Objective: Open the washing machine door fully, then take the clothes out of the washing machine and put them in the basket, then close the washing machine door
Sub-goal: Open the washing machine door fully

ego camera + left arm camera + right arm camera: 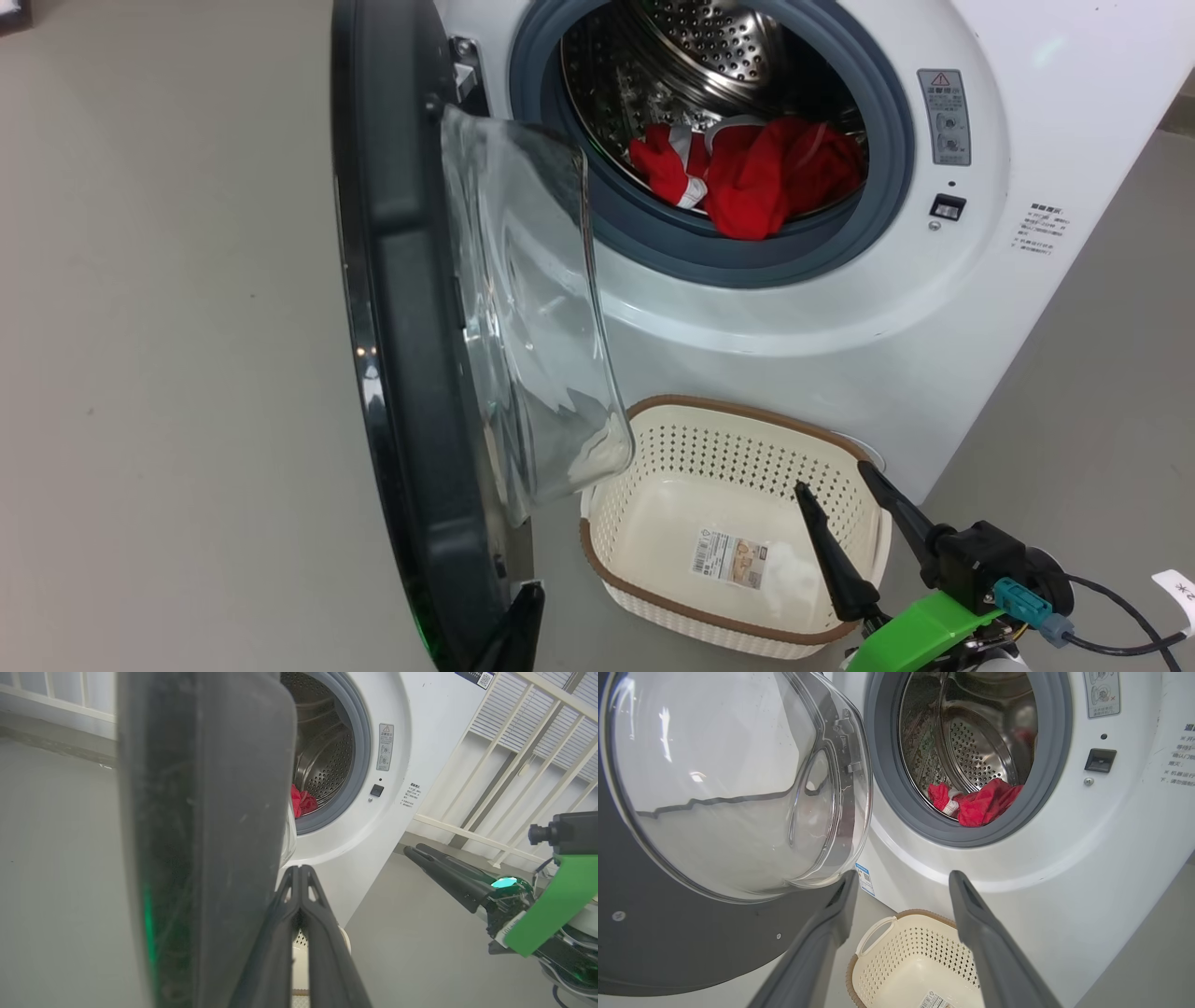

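Observation:
The washing machine (840, 308) stands with its door (392, 327) swung out, black rim edge-on and glass bowl (532, 308) facing the drum. Red clothes (756, 173) with white trim lie at the drum's front lip. The cream basket (747, 411) sits on the floor below the opening, holding no clothes. My right gripper (833, 478) is open above the basket's right side. In the right wrist view the right gripper (904, 877) points at the machine between the door (728, 788) and the clothes (980, 805), over the basket (920, 952). My left gripper (299, 870) is shut on nothing beside the door's edge (201, 835).
Grey floor lies left and right of the machine. A white slatted railing (514, 765) stands behind and to the right of it. A paper label (733, 558) lies on the basket's bottom. A black cable (1120, 616) trails from my right wrist.

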